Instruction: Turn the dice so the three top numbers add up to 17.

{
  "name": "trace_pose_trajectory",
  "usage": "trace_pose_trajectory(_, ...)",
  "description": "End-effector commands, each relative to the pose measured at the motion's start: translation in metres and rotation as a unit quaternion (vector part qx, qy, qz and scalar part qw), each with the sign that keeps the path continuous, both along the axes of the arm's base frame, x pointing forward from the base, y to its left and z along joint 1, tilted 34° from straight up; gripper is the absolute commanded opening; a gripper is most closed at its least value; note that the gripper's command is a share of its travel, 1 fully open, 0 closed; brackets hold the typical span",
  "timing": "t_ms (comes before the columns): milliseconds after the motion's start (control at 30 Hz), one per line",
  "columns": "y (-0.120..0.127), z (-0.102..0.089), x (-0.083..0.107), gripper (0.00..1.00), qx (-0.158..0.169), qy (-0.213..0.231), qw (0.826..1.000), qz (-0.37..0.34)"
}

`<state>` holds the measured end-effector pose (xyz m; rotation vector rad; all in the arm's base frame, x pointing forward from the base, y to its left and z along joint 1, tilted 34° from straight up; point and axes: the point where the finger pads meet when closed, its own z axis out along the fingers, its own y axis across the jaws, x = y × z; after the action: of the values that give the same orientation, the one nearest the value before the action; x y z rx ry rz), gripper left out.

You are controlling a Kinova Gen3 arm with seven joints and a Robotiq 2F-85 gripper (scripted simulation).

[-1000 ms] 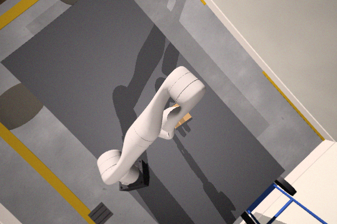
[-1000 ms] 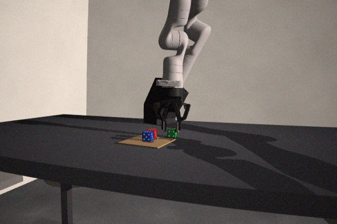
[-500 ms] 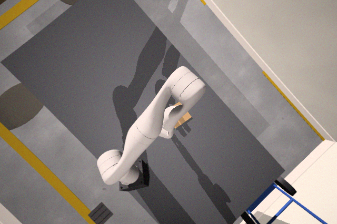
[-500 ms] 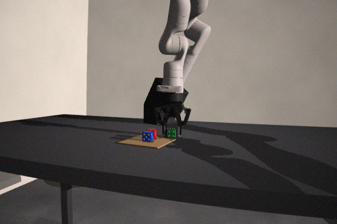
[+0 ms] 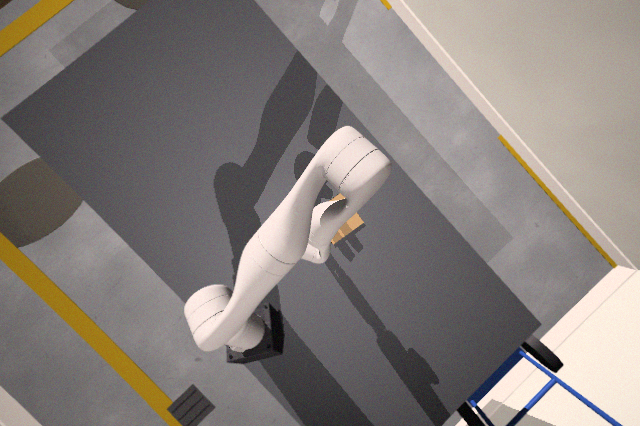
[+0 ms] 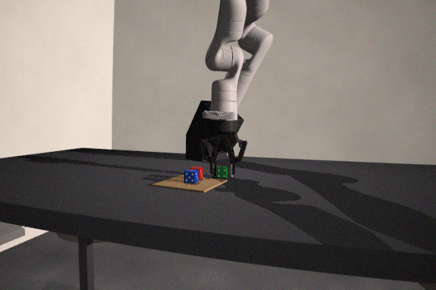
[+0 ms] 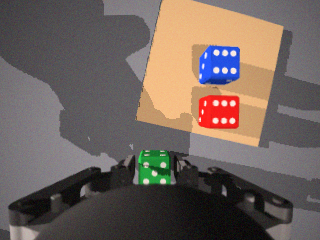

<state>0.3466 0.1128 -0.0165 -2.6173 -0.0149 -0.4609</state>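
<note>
A tan mat (image 6: 190, 183) lies flat on the dark table; it also shows in the wrist view (image 7: 210, 65). A blue die (image 6: 191, 176) (image 7: 220, 65) and a red die (image 6: 199, 171) (image 7: 219, 111) sit flat on the mat, each showing six pips upward. A green die (image 6: 221, 171) (image 7: 155, 167) rests on the table just off the mat's edge. My gripper (image 6: 222, 173) is low over the table, half open, one finger close on each side of the green die. I cannot tell if the fingers touch it. In the overhead view the arm hides the dice, and only part of the mat (image 5: 347, 227) shows.
The arm's black base block (image 6: 197, 132) stands behind the mat. Long arm shadows fall across the table to the right. A blue cart frame (image 5: 537, 390) stands off the table's corner.
</note>
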Motion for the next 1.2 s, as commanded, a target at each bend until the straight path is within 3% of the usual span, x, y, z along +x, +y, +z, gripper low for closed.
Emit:
trace_pose_trajectory(0,-0.0003,0.0003,0.0001,0.46,0.000,0.000,1.000,0.000)
trace_pose_trajectory(533,-0.0003,0.0003,0.0001,0.46,0.000,0.000,1.000,0.000)
trace_pose_trajectory(567,-0.0003,0.0003,0.0001,0.26,0.000,0.000,1.000,0.000)
trace_pose_trajectory(1167,-0.0003,0.0003,0.0001,0.26,0.000,0.000,1.000,0.000)
